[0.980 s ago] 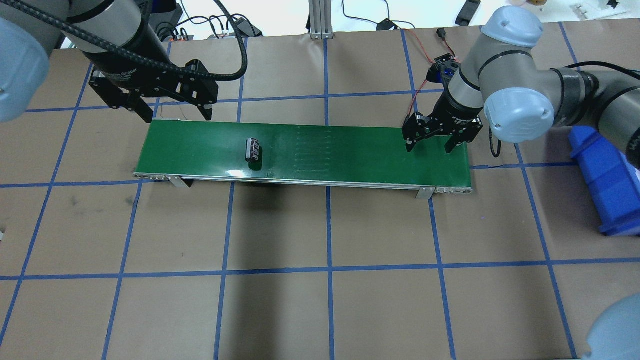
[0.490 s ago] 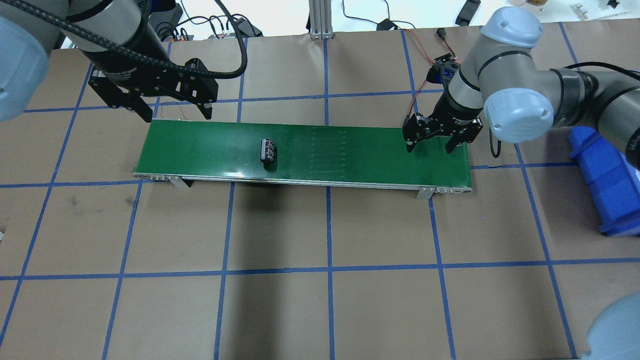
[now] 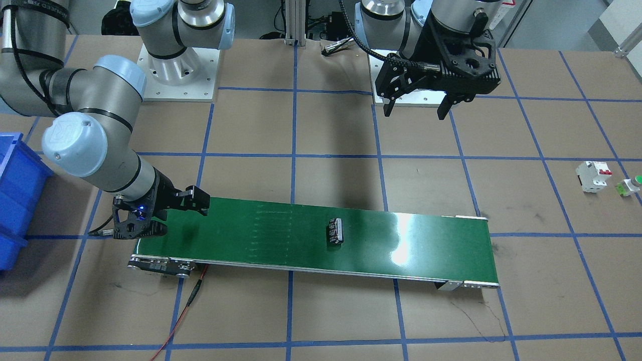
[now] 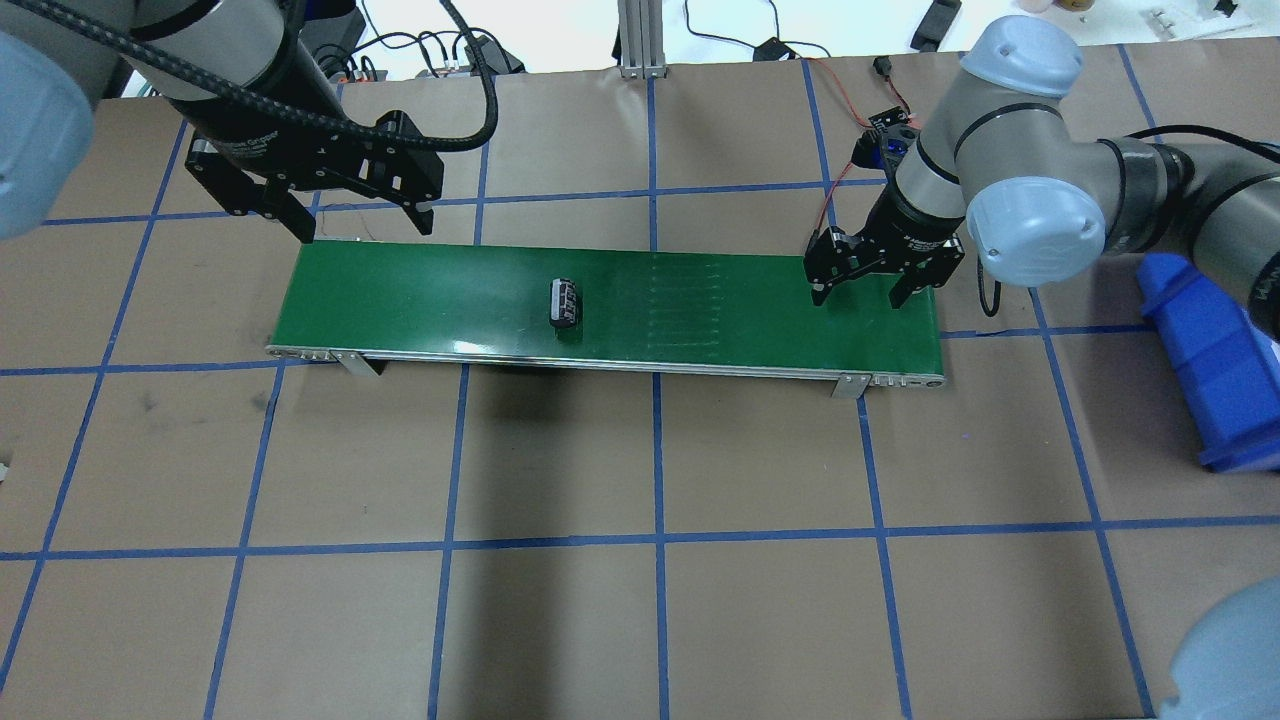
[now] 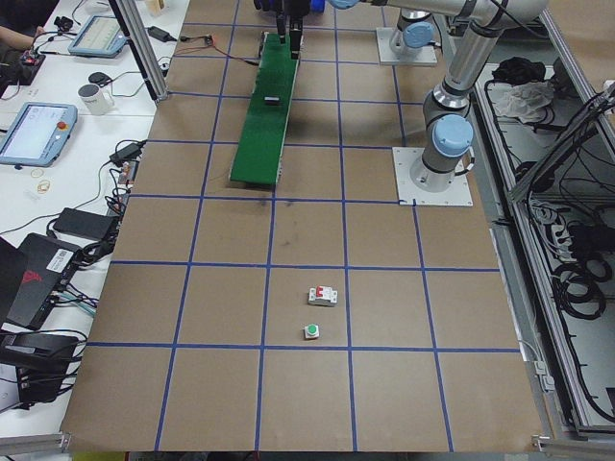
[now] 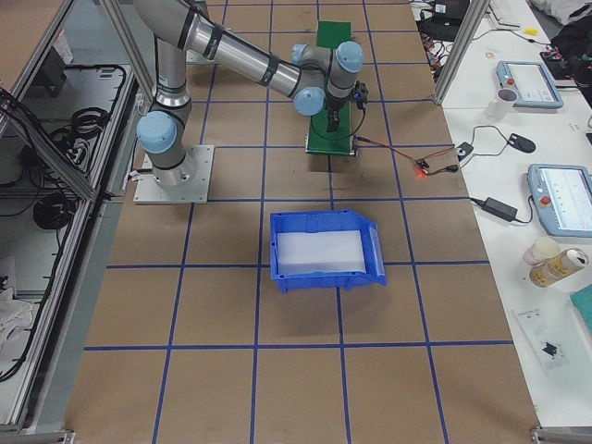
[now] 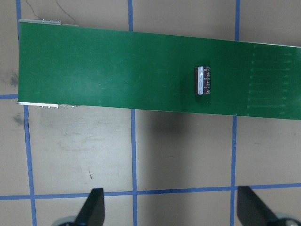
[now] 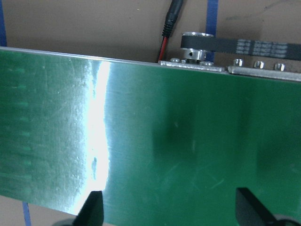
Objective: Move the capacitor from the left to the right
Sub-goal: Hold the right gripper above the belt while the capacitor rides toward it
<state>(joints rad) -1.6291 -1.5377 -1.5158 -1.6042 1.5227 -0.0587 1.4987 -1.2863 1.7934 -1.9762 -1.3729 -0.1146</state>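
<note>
The capacitor (image 4: pixel 565 302), a small black cylinder with silvery markings, lies on its side on the green conveyor belt (image 4: pixel 420 290), left of the belt's middle. It also shows in the front view (image 3: pixel 335 231) and the left wrist view (image 7: pixel 202 80). My left gripper (image 4: pixel 365 222) is open and empty, raised above the belt's left end (image 3: pixel 415 105). My right gripper (image 4: pixel 866 287) is open and empty, low over the belt's right end (image 3: pixel 160 213). The right wrist view shows only bare belt (image 8: pixel 188 141) between the fingertips.
A blue bin (image 4: pixel 1215 360) stands on the table to the right of the belt; it also shows in the right view (image 6: pixel 324 250). A white circuit breaker (image 3: pixel 592 175) and a green push button (image 3: pixel 629 185) lie far off on the robot's left. A red cable (image 3: pixel 185 306) runs from the belt's motor end.
The capacitor has travelled along the belt toward the right end. The left gripper has shifted slightly right. The right gripper has not moved.
</note>
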